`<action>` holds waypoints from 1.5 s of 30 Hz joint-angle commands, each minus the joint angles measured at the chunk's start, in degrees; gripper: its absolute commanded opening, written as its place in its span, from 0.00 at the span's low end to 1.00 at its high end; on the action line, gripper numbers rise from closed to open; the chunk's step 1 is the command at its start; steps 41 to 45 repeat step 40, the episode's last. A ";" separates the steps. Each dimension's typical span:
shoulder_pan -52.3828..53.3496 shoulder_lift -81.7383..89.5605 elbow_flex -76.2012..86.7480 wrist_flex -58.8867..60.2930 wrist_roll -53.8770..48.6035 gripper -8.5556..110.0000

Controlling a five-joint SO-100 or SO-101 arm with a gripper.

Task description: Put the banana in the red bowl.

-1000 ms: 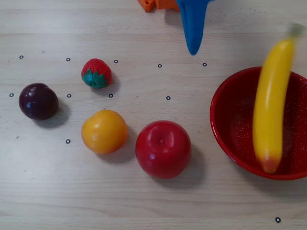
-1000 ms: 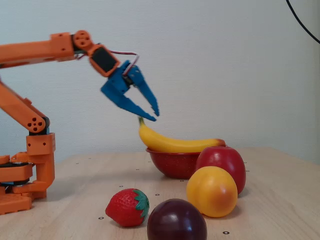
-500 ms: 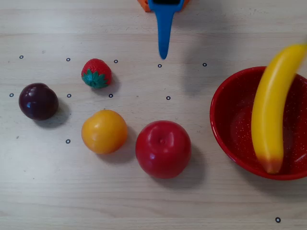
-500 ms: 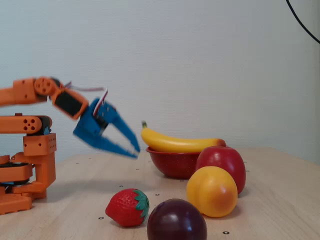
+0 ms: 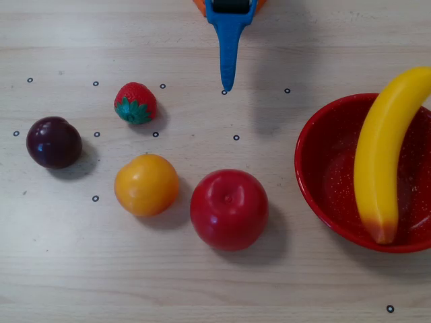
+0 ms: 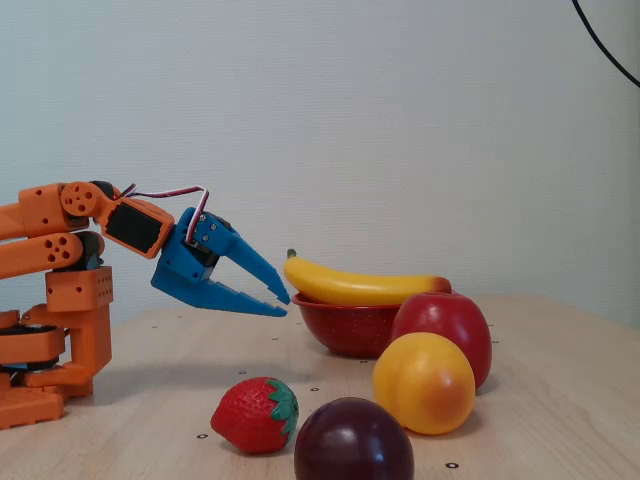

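Observation:
The yellow banana (image 5: 384,155) lies in the red speckled bowl (image 5: 306,168) at the right edge of the overhead view, its orange tip down inside and its other end over the far rim. In the fixed view the banana (image 6: 360,287) rests across the top of the bowl (image 6: 345,330). My blue gripper (image 6: 283,304) hangs above the table to the left of the bowl, apart from it, fingers together and holding nothing. In the overhead view the gripper (image 5: 227,86) points down from the top edge.
A strawberry (image 5: 136,102), a dark plum (image 5: 54,142), an orange fruit (image 5: 146,184) and a red apple (image 5: 229,209) lie on the wooden table left of the bowl. My orange arm base (image 6: 50,330) stands at the left of the fixed view.

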 commanded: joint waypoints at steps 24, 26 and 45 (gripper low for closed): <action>1.58 0.88 0.79 11.43 -6.33 0.09; 1.58 0.88 0.79 11.43 -6.33 0.08; 1.58 0.79 0.79 11.43 -6.33 0.08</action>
